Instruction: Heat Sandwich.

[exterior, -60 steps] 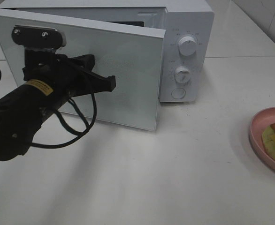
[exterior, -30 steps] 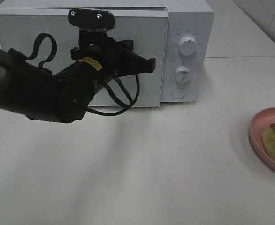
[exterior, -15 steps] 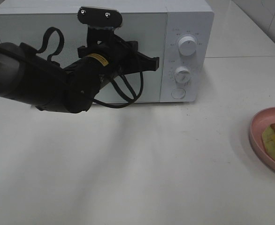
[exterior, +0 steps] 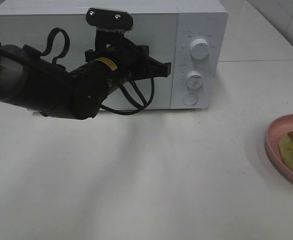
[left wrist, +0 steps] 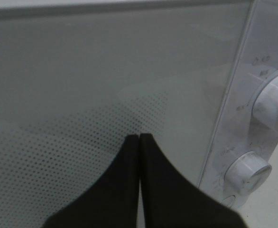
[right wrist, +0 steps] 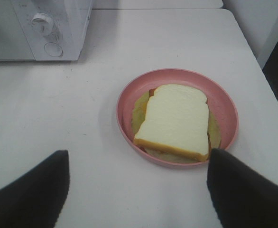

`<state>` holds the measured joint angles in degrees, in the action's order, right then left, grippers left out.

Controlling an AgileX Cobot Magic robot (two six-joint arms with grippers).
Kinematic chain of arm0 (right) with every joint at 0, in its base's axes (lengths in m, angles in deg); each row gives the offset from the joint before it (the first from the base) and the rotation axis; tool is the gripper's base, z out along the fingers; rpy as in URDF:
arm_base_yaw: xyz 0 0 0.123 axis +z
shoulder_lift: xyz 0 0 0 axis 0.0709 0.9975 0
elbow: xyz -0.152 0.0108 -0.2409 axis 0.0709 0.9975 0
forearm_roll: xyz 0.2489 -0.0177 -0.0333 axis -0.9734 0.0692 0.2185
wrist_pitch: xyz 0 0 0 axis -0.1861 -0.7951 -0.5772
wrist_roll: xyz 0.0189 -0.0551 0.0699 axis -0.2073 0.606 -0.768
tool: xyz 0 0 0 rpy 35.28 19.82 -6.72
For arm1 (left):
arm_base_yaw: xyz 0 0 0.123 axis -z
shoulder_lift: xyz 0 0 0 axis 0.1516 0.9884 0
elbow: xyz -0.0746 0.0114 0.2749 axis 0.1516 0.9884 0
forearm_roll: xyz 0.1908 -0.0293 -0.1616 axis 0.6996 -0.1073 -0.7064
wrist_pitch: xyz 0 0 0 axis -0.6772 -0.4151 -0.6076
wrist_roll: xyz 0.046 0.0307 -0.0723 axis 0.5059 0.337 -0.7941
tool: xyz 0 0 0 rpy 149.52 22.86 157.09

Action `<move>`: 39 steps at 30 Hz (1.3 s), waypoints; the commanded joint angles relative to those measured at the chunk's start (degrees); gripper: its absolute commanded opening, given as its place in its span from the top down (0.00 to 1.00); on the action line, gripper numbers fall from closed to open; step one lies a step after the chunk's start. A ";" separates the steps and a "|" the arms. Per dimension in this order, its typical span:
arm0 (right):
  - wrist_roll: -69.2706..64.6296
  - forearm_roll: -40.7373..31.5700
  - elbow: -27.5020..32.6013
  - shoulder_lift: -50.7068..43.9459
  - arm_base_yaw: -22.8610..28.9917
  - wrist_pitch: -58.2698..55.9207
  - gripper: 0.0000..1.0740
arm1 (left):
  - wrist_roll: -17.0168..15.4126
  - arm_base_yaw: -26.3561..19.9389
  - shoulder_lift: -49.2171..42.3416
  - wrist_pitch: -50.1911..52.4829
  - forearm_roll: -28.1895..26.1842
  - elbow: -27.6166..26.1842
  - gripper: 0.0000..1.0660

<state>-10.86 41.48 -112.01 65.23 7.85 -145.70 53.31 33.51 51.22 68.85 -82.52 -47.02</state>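
With the closed left end effector [exterior: 161, 69] pressed against the boxy white microwave's [exterior: 196, 30] shut glass door [left wrist: 82, 95], the door is best reopened, since the white-bread sandwich [right wrist: 174, 121] is seen on its round pink plate [right wrist: 224, 107], well apart from the microwave, below the wide-apart right end effector [right wrist: 136, 185].

closed left gripper [left wrist: 139, 137] against microwave door [left wrist: 82, 85]

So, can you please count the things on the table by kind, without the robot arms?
Microwave oven: 1
Pink plate: 1
Sandwich: 1
Total: 3
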 commanded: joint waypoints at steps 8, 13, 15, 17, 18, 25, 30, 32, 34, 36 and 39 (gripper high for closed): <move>0.80 0.11 0.00 -1.55 -0.40 0.57 0.29 | -0.34 -0.17 -2.98 3.50 -4.81 2.92 1.00; 0.80 0.11 0.00 -1.55 -0.40 0.57 0.29 | -0.40 2.29 -6.76 3.09 -4.93 7.51 1.00; 0.80 0.11 0.00 -1.55 -0.40 0.57 0.29 | -0.40 2.69 -7.28 2.75 -4.98 7.96 1.00; 0.80 0.11 0.00 -1.55 -0.40 0.57 0.29 | -0.46 3.72 -9.11 0.23 -5.27 9.22 1.00; 0.80 0.11 0.00 -1.55 -0.40 0.57 0.29 | -0.46 3.72 -9.11 0.23 -5.27 9.22 1.00; 0.80 0.11 0.00 -1.55 -0.40 0.57 0.29 | -0.46 4.35 -14.21 -17.19 -5.21 10.37 0.58; 0.80 0.11 0.00 -1.55 -0.40 0.57 0.29 | -0.46 4.35 -17.42 -30.25 -4.76 10.37 0.01; 0.80 0.11 0.00 -1.55 -0.40 0.57 0.29 | -0.46 4.35 -17.82 -32.31 -4.76 10.37 0.02; 0.80 0.11 0.00 -1.55 -0.40 0.57 0.29 | -0.23 4.35 -18.51 -37.87 -3.50 10.37 0.03; 0.80 0.11 0.00 -1.55 -0.40 0.57 0.29 | -0.23 4.24 -19.25 -42.46 -1.20 10.37 0.03; 0.80 0.11 0.00 -1.55 -0.40 0.57 0.29 | -0.40 2.75 -21.54 -51.80 1.83 10.37 0.03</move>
<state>-10.86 41.48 -112.01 65.23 7.85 -145.70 53.08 37.01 31.29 20.83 -82.00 -36.77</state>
